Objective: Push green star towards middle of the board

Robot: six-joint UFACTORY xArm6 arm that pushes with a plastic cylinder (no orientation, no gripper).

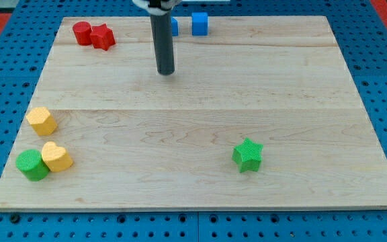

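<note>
The green star [248, 154] lies on the wooden board [200, 114] toward the view's lower right. My tip [166, 72] is the lower end of the dark rod, which comes down from the view's top centre. The tip rests on the board's upper middle, far up and to the left of the green star, and touches no block.
A red cylinder [81, 32] and a red star [102, 36] sit at the top left. A blue cube [199, 23] and another blue block [174, 26], partly hidden by the rod, sit at the top. A yellow hexagon [41, 121], a yellow heart [56, 157] and a green cylinder [31, 165] sit at the left.
</note>
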